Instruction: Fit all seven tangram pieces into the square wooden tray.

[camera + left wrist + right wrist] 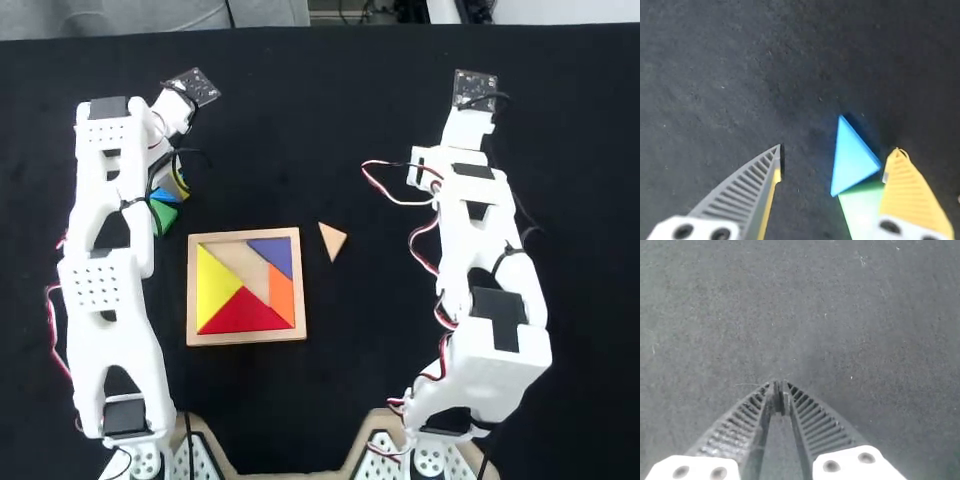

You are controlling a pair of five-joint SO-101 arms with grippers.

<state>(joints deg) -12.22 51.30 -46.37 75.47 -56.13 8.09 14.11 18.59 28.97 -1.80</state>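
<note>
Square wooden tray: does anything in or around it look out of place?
Yes. A small plain wooden triangle lies to the right of the square wooden tray, apart from it. A blue triangle and a green piece lie outside too, by the open left gripper.

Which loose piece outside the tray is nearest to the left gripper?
The blue triangle, between the open left gripper's fingers; the green piece is beside it, the wooden triangle lies across the tray.

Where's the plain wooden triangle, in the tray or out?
Out: the wooden triangle lies on the black table beside the tray, apart from its rim.
</note>
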